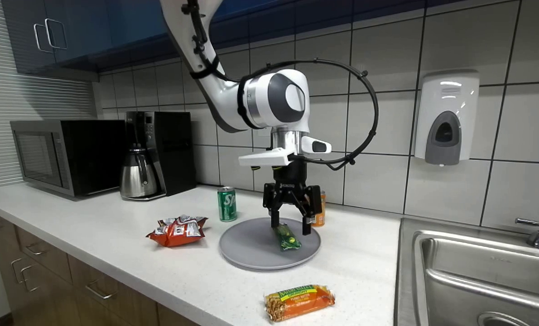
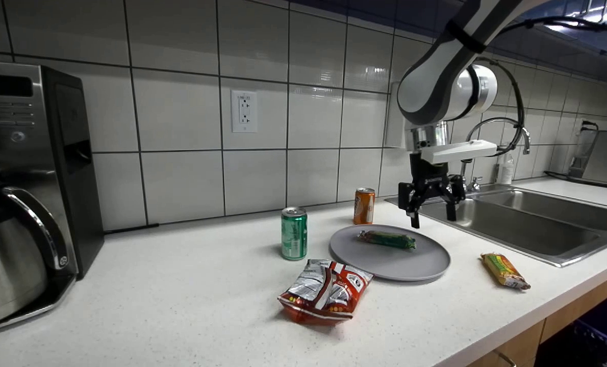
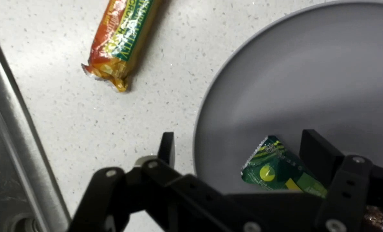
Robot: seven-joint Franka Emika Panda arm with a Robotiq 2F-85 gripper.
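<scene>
My gripper (image 1: 291, 225) is open, its fingers wide apart and nothing between them. It hangs above the grey plate (image 1: 247, 246), also visible in the wrist view as a large grey disc (image 3: 294, 64). On that plate lies a green wrapped bar (image 2: 390, 240), the thing nearest the jaws. In the wrist view, one end of the green bar (image 3: 268, 170) shows near the right finger, and the gripper body hides part of it. An orange-and-green granola bar (image 1: 299, 302) rests on the counter beside the plate; the wrist view has this granola bar (image 3: 120, 42) at upper left.
A red chip bag (image 2: 326, 293) and a green can (image 2: 294, 233) stand near the plate, with an orange can (image 2: 364, 206) behind it. The steel sink (image 1: 405, 271) borders the counter. A coffee maker (image 1: 174, 149) and microwave (image 1: 93, 156) sit further along the tiled wall.
</scene>
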